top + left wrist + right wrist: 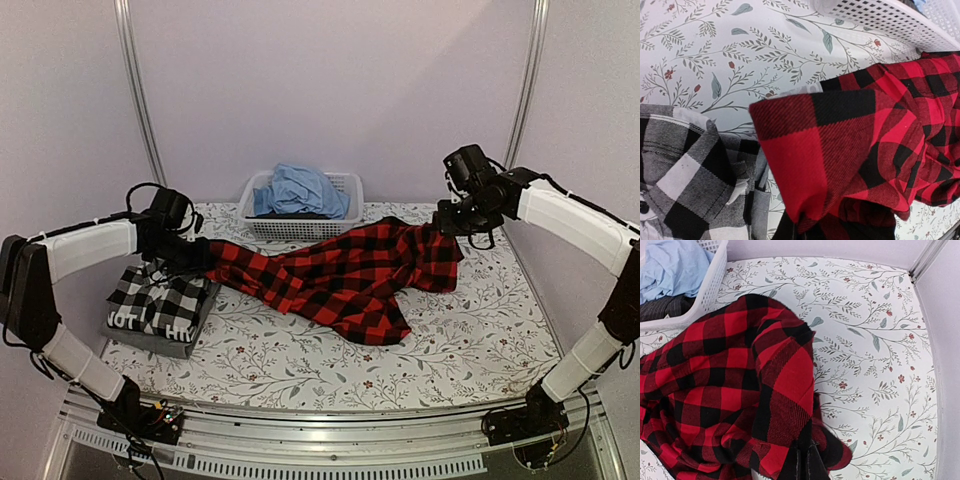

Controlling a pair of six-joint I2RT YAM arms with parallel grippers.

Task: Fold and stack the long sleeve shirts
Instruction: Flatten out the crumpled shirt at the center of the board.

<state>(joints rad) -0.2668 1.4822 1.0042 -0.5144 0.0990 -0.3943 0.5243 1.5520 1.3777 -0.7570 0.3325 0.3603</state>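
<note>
The red-and-black check flannel shirt (350,275) hangs stretched between both grippers above the table, its middle sagging onto the cloth. My left gripper (192,252) is shut on its left end, which shows in the middle of the left wrist view (840,150). My right gripper (450,222) is shut on its right end; the right wrist view shows the cloth (740,390) pinched between the dark fingers (812,465). A folded black-and-white check shirt (160,298) lies at the left on a dark grey one (150,335); the check one also shows in the left wrist view (685,175).
A white plastic basket (345,185) stands at the back centre, holding light blue cloth (300,190) and something dark. The table has a floral cover (450,350). Pale lilac walls and metal posts close in the back and sides.
</note>
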